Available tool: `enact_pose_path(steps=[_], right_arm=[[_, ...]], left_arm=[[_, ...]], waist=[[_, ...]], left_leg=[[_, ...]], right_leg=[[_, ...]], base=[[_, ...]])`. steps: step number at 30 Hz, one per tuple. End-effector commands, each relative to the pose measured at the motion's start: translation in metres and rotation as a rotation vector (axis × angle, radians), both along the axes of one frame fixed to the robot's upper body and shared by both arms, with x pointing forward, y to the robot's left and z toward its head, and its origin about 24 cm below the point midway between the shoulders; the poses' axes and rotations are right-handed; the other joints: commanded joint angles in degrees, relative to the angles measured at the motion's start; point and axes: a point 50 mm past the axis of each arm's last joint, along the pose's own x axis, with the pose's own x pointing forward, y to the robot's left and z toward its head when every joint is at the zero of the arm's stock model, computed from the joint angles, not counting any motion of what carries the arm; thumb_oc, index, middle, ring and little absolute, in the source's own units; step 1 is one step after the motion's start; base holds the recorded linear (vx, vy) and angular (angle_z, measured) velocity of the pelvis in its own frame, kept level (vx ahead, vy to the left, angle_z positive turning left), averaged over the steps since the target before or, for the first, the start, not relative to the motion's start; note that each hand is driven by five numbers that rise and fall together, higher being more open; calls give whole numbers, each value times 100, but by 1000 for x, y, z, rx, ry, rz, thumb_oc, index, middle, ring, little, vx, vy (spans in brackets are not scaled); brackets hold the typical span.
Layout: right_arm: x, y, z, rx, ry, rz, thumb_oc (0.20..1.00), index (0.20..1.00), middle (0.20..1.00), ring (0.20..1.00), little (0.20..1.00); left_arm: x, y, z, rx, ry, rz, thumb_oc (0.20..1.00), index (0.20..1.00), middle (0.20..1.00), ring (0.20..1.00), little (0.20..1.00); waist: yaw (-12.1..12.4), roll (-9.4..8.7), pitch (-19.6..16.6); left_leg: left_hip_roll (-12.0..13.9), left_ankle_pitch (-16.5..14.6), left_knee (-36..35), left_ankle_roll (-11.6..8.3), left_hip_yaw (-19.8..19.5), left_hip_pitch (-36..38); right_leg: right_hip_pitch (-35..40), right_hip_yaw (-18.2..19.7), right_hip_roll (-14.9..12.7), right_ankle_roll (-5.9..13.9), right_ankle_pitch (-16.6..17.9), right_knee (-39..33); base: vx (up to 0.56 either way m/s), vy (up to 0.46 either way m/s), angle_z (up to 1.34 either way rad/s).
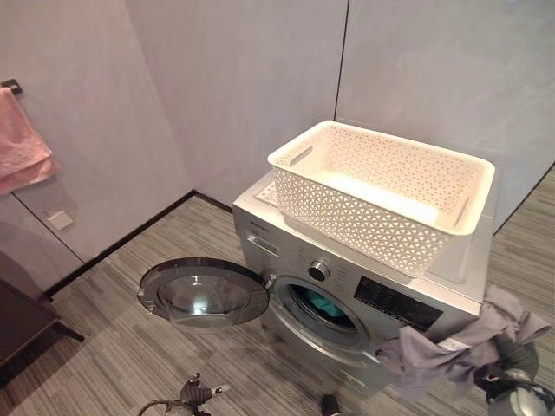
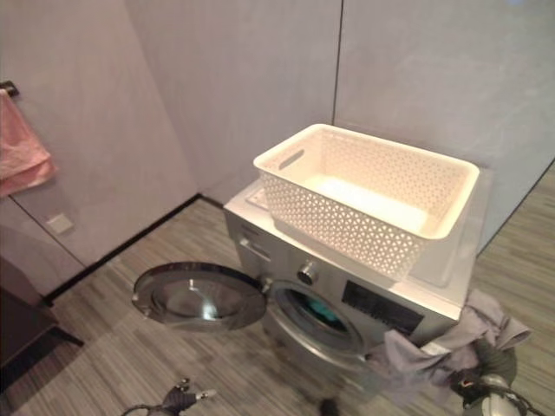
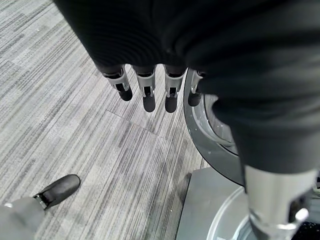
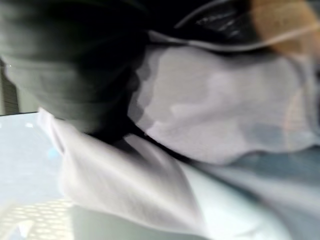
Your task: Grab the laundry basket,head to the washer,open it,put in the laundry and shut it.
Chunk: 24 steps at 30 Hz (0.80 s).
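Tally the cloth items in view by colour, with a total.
Grey: 1, grey garment held at the right hand
Teal: 1, teal laundry inside the washer
Pink: 1, pink towel on the wall
Total: 3

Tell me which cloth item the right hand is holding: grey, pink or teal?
The grey garment, bunched at the right hand by the washer's front corner. Pink towel hangs on the wall; teal piece sits inside the drum.
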Motion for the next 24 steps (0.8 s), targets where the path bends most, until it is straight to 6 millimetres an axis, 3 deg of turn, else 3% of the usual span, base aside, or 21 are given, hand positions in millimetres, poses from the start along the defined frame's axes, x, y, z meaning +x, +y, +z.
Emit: enact_pose_path(steps=[1,2,3,4,7,10,12,14,15,17,24], right_arm=[[38,62,-14,201,-85,272,200,200,200,200,200],[34,74,-25,263,-60,292,200,200,200,200,200],[28,111,-53,434,14,353,200,200,200,200,200],[28,111,-53,434,14,353,200,200,200,200,200],[35,153,-81,577,118,393,200,200,200,200,200],[41,167,-86,603,147,421,200,200,200,200,200],[58,179,-88,614,166,439,200,200,200,200,200],[92,175,-77,589,92,323,200,200,200,200,200],[93,174,-77,589,91,323,200,200,200,200,200],[128,163,-58,607,-42,146,200,200,200,200,200],[193,126,2,629,-326,-155,200,200,200,200,200]], left_arm=[[27,32,16,80,-86,-1,1000,1000,1000,1000,1000],[27,32,16,85,-87,-9,1000,1000,1000,1000,1000],[30,29,17,87,-103,-23,1000,1000,1000,1000,1000],[30,29,17,87,-103,-23,1000,1000,1000,1000,1000],[53,13,26,51,-211,-49,1000,1000,1000,1000,1000],[65,6,32,33,-265,-58,1000,1000,1000,1000,1000],[75,-10,37,0,-322,-78,1000,1000,1000,1000,1000],[81,-21,41,-38,-364,-58,1000,1000,1000,1000,1000],[82,-21,41,-38,-365,-59,1000,1000,1000,1000,1000],[86,-29,43,-64,-397,-32,1000,1000,1000,1000,1000],[93,-50,51,-104,-462,-107,1000,1000,1000,1000,1000]], waist=[[221,-311,229],[244,-297,257],[325,-246,358],[325,-246,358],[502,-60,768],[578,49,983],[695,228,1259],[780,453,1526],[785,453,1527],[822,635,1745],[918,1089,2254]], left_leg=[[-39,-297,69,25,-151,203],[-41,-286,69,18,-158,201],[-65,-259,69,12,-210,169],[-65,-259,69,12,-211,169],[-168,-171,128,14,-281,-161],[-225,-127,189,16,-314,-395],[-304,-60,240,30,-303,-697],[-376,31,218,48,-239,-989],[-376,30,220,48,-236,-994],[-421,70,235,64,-227,-1221],[-501,27,569,76,-205,-1949]], right_leg=[[254,86,-231,213,-803,446],[263,71,-239,211,-807,448],[252,46,-260,212,-812,452],[253,45,-261,212,-812,452],[30,12,-369,237,-719,413],[-144,2,-437,249,-643,385],[-404,19,-526,276,-520,316],[-693,54,-624,311,-399,224],[-700,58,-624,311,-399,228],[-920,81,-688,327,-362,241],[-1602,166,-840,335,-342,425]], base=[[0,0,0],[39,-14,0],[39,-14,-1],[7,-3,3],[-114,33,7],[-145,52,25],[-124,75,26],[-79,88,7],[-54,60,8],[-44,58,-2],[-47,62,1]])
